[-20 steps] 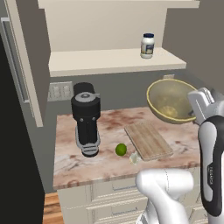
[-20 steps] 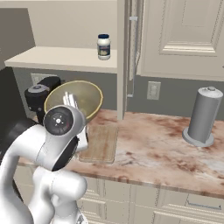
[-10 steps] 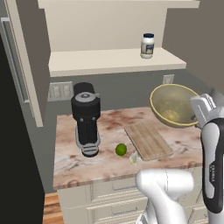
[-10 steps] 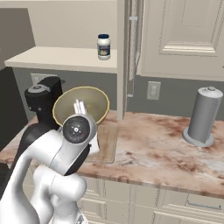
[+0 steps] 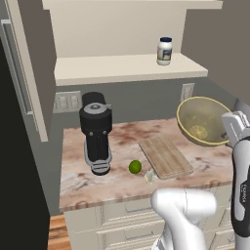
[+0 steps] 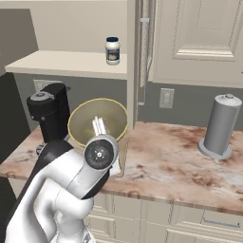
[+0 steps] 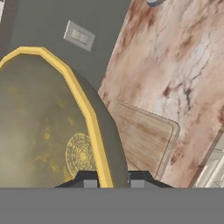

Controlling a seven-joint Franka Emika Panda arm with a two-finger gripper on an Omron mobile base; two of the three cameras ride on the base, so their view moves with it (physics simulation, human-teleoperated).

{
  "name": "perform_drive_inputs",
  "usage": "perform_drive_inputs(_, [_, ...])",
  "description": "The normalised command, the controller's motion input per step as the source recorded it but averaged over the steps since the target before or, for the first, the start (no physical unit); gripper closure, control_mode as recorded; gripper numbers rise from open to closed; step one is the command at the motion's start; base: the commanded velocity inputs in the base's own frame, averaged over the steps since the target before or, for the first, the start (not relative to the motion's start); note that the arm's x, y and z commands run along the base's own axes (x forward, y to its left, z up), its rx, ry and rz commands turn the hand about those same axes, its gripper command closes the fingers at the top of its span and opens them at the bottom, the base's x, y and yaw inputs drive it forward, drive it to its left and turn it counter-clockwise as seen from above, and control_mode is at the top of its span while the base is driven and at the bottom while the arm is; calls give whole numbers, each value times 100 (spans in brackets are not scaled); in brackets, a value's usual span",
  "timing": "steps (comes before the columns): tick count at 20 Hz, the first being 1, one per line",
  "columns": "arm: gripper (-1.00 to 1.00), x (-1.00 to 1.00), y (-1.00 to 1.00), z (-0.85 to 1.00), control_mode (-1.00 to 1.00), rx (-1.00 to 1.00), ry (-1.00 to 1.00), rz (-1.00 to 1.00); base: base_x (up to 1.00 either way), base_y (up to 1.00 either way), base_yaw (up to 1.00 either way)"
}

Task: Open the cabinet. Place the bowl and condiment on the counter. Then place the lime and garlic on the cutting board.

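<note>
The end effector is pinched shut on the rim of the yellow bowl, holding it tipped up in the air, and the bare pink worktop it must land on lies off to the right, beside the cutting board.

A black coffee machine stands upright at the left end of the worktop, below an open cream shelf. A grey cylindrical paper-towel holder stands on its round base toward the right end. Two wall outlets are set in the grey backsplash: one behind the coffee machine, another between the machine and the holder. Cream drawer fronts run beneath the slab.
</note>
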Motion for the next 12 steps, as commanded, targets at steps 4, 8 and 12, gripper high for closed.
perform_drive_inputs(4, [100, 0, -31, -19, -100, 0, 0, 0, 0, 0, 0])
perform_drive_inputs(8, [100, 0, -24, -18, -100, 0, 0, 0, 0, 0, 0])
perform_drive_inputs(12, [100, 0, -26, -14, -100, 0, 0, 0, 0, 0, 0])
